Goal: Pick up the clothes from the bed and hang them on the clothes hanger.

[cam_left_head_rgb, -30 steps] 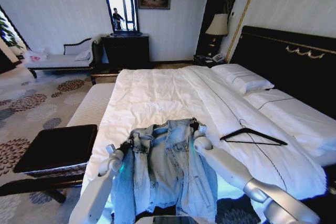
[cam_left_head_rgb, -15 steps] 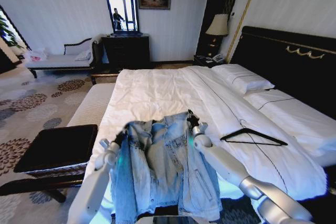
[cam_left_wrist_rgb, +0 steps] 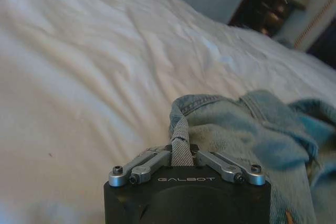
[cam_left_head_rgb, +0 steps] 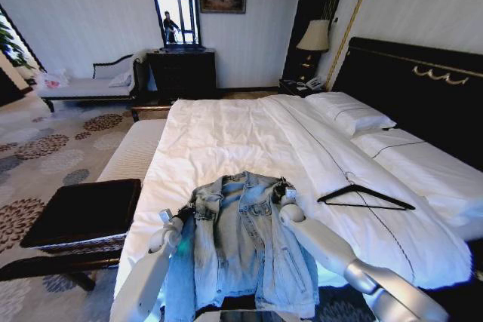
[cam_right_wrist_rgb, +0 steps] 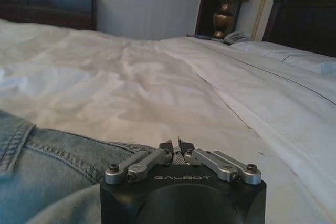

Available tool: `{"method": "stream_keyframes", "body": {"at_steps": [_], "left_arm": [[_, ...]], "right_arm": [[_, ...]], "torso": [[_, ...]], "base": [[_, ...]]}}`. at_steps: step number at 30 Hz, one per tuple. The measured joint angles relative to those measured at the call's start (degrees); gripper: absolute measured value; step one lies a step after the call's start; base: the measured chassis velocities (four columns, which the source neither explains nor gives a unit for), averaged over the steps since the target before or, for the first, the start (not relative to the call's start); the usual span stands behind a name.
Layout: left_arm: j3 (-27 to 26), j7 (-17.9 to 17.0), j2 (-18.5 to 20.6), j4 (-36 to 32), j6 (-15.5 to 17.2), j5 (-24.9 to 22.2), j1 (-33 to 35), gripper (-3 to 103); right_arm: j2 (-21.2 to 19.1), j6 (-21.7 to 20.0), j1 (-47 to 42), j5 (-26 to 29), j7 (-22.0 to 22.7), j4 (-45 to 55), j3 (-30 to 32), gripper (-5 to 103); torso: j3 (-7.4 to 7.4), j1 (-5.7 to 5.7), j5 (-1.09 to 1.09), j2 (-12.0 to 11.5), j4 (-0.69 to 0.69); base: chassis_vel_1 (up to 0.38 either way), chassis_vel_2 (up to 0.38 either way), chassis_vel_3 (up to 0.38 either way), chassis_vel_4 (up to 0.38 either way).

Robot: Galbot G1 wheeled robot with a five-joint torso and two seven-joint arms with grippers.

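The clothes, a faded light blue denim jacket [cam_left_head_rgb: 243,240], are spread open between my two arms at the foot of the bed [cam_left_head_rgb: 226,130], with the collar lying on the white sheet. My left gripper [cam_left_head_rgb: 186,212] is shut on one shoulder edge, and the left wrist view shows a fold of the denim jacket [cam_left_wrist_rgb: 247,129] pinched in the left gripper [cam_left_wrist_rgb: 180,149]. At the other shoulder my right gripper [cam_left_head_rgb: 284,188] is shut on the jacket [cam_right_wrist_rgb: 47,174], the right gripper [cam_right_wrist_rgb: 176,148] pressed closed just above the sheet. The black clothes hanger [cam_left_head_rgb: 365,196] lies flat on the bed to the right of it.
A dark bench [cam_left_head_rgb: 79,213] stands at the left by the foot of the bed. Pillows [cam_left_head_rgb: 349,113] and a black headboard [cam_left_head_rgb: 423,88] are at the right. A dresser with a mirror [cam_left_head_rgb: 179,65], a lamp [cam_left_head_rgb: 313,37] and a chaise [cam_left_head_rgb: 83,87] line the far wall.
Both grippers rose with the jacket and have now come back down, so the collar rests on the sheet. The hanger has not moved.
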Motion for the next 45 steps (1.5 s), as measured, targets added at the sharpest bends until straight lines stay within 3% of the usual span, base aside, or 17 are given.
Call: {"method": "stream_keyframes", "body": {"at_steps": [8, 12, 14, 15, 18, 22, 23, 24, 25, 26, 28, 29, 31, 32, 34, 39, 45], "left_arm": [[-1.3, -1.9, -0.4, 0.6, -0.8, 1.5, -1.2, 3], [-5.3, -4.6, 0.0, -3.8, 0.0, 1.4, 0.0, 12], [-6.6, -5.3, 0.3, -5.9, 0.2, 0.8, 1.1, 18], [-7.7, -5.5, 0.5, -7.6, 0.3, 0.4, 2.3, 23], [-12.0, -5.3, 0.4, -16.8, -0.3, 0.4, 10.0, 39], [-14.5, -4.7, -0.7, -21.8, -1.0, 0.8, 14.7, 45], [-18.5, -4.5, -3.1, -27.0, -2.0, 0.1, 18.7, 50], [-26.0, -6.9, -6.9, -33.6, -2.4, -5.2, 21.2, 67], [-27.7, -8.1, -7.2, -34.5, -2.3, -6.5, 20.7, 72], [-27.7, -8.1, -7.2, -34.5, -2.3, -6.5, 20.7, 72], [-28.5, -10.2, -6.8, -34.9, -1.8, -7.6, 19.0, 82], [-28.7, -11.3, -6.5, -35.8, -1.3, -9.0, 18.2, 82], [-29.4, -13.1, -6.1, -39.7, 0.1, -12.5, 16.9, 93], [-29.4, -13.1, -6.1, -39.7, 0.1, -12.5, 16.9, 93], [-30.5, -13.8, -4.8, -50.0, 1.6, -16.9, 16.2, 99], [-31.7, -12.7, -2.5, -61.7, 2.2, -16.1, 18.7, 100], [-30.6, -12.8, -4.1, -64.0, 2.4, -12.8, 21.9, 100]], "right_arm": [[0.5, 2.5, -0.2, -2.5, -0.8, -0.8, 0.7, 2], [0.2, 5.0, 0.4, -3.3, -0.3, 1.7, 2.2, 22], [-0.5, 5.5, 0.3, -3.9, 0.4, 3.4, 2.8, 22], [-1.1, 5.7, 0.2, -4.4, 1.0, 4.7, 3.2, 27], [-4.6, 5.9, -2.2, -5.8, 4.8, 12.9, 5.5, 44], [-6.5, 5.9, -4.5, -5.4, 5.2, 18.1, 6.3, 49], [-8.3, 5.8, -7.6, -4.1, 4.6, 24.7, 6.4, 54], [-9.3, 4.2, -11.2, -0.4, 4.0, 32.8, 3.7, 71], [-8.8, 3.1, -11.6, 0.4, 3.9, 34.1, 1.9, 77], [-8.8, 3.1, -11.6, 0.4, 3.9, 34.1, 1.9, 77], [-7.6, 2.3, -11.1, 0.5, 3.8, 34.3, -1.2, 87], [-6.9, 1.8, -10.4, 0.6, 3.8, 34.0, -3.0, 92], [-5.9, 0.2, -9.0, 1.4, 4.5, 33.0, -6.2, 97], [-5.9, 0.2, -9.0, 1.4, 4.5, 33.0, -6.2, 97], [-4.9, -2.9, -7.1, 2.8, 6.2, 30.3, -10.0, 100], [-4.0, -5.7, -5.4, 2.1, 7.4, 25.9, -14.0, 100], [-2.5, -7.4, -3.5, -4.8, 8.6, 20.4, -18.3, 100]], "torso": [[0.01, 0.00, 0.00, 0.0, 0.01], [0.01, 0.01, 0.00, 0.0, 0.00], [0.01, 0.01, 0.00, 0.0, 0.00], [0.01, 0.01, 0.01, 0.0, 0.02], [0.01, 0.01, 0.01, 0.0, 0.03], [0.00, 0.00, -0.02, 0.0, 0.02], [0.00, -0.01, 0.01, 0.0, 0.02], [-0.02, -0.04, 0.02, 0.0, 0.02], [-0.02, -0.03, 0.00, 0.0, 0.03], [-0.02, -0.03, 0.00, 0.0, 0.03], [0.00, -0.02, -0.02, 0.0, 0.01], [0.00, -0.01, -0.02, 0.0, 0.02], [0.01, 0.02, -0.01, 0.0, 0.01], [0.01, 0.02, -0.01, 0.0, 0.01], [0.01, 0.03, 0.02, 0.0, 0.01], [0.00, -0.01, 0.02, 0.0, 0.01], [0.01, 0.00, 0.00, 0.0, 0.02]], "base": [[0.000, 0.000, 0.000, 0.000], [0.000, 0.000, 0.000, 0.000], [0.000, 0.000, 0.000, 0.000], [0.000, 0.000, 0.000, 0.000], [0.000, 0.000, 0.000, 0.000], [0.000, 0.000, 0.000, 0.000], [0.000, 0.000, 0.000, 0.000], [0.000, 0.000, 0.000, 0.000], [0.000, 0.000, 0.000, 0.000], [0.000, 0.000, 0.000, 0.000], [0.000, 0.000, 0.000, 0.000], [0.000, 0.000, 0.000, 0.000], [0.000, 0.000, 0.000, 0.000], [0.000, 0.000, 0.000, 0.000], [0.000, 0.000, 0.000, 0.000], [0.000, 0.000, 0.000, 0.000], [0.000, 0.000, 0.000, 0.000]]}}
